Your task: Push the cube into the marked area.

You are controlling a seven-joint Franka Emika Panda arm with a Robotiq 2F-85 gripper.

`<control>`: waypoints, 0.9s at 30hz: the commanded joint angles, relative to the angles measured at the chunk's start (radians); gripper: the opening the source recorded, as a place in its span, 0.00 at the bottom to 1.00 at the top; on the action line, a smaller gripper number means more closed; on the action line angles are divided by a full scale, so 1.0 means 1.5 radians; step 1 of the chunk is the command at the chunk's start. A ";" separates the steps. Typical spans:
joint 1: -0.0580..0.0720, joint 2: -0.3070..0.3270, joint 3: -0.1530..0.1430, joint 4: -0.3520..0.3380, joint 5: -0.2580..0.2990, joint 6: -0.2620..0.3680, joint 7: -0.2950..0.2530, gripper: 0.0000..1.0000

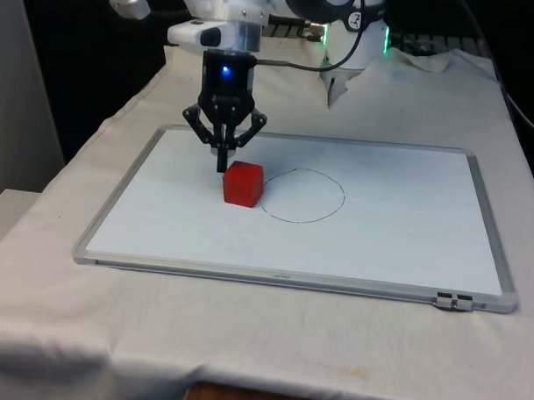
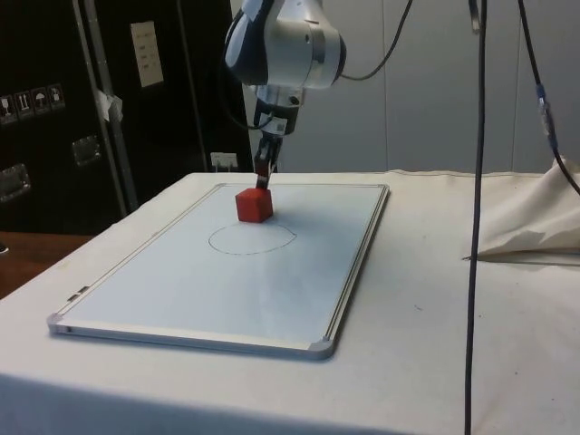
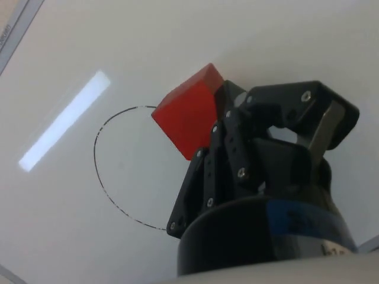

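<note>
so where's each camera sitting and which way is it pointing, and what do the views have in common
Front view: looks across the whiteboard at the arm; gripper reaches down behind the red cube.
Side view: from the table's side, towards dark cabinets; shows the arm's upper joints above the cube.
Wrist view: on the wrist, looking down past the gripper at the cube.
All three share the cube at the edge of the drawn circle.

The table [image 1: 402, 363] is covered by a white cloth [image 2: 435, 362]. Dark cabinets [image 2: 54, 100] are seen behind it in the side view, beside a pale wall [image 2: 426, 91]. Black cables [image 2: 478, 181] are hung before that wall.
</note>
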 commanded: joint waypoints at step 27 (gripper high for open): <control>0.000 0.013 -0.015 0.062 -0.012 -0.184 -0.055 0.00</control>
